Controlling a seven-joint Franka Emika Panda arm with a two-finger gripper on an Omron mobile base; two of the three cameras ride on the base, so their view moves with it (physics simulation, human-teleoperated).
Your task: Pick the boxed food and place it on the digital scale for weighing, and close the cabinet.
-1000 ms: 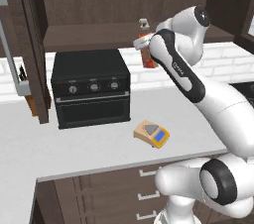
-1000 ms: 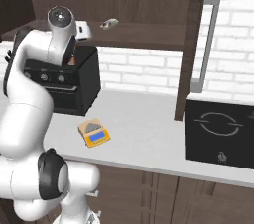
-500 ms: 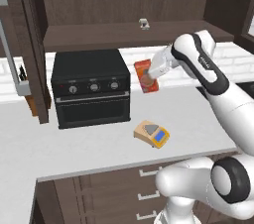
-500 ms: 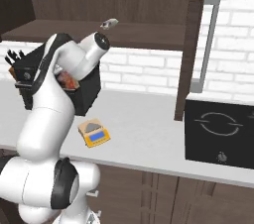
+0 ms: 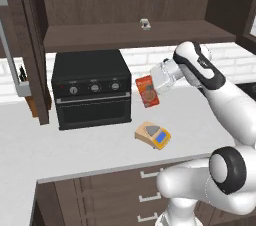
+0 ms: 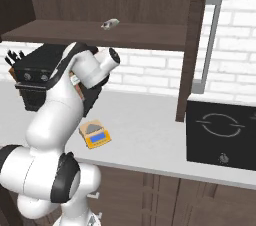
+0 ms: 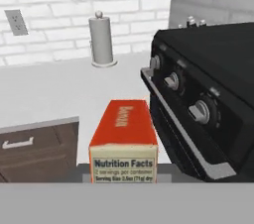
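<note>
Left of my end effector (image 5: 156, 86) stands the black oven (image 5: 91, 88); the end effector is clenched on the box (image 5: 147, 90), holding it tilted in the air beside the oven's right edge. Below it and a little to the right, the scale (image 5: 153, 135) sits on the table (image 5: 80, 145), well apart from the box. Above, the cabinet (image 5: 135, 0) stands open, one door (image 5: 35, 45) hanging far to the left.

Risks, as I judge them: the tilted box could slip, or land askew and topple off the small plate; swinging low, it could clip the oven's corner.

My hand view shows the box's nutrition label, the oven knobs (image 7: 201, 111) just beside it, and a paper-towel holder (image 7: 101, 39) beyond. Seen from the right base, my arm covers the box, but a second door (image 6: 200, 35) and a cooktop (image 6: 222, 132) appear.
</note>
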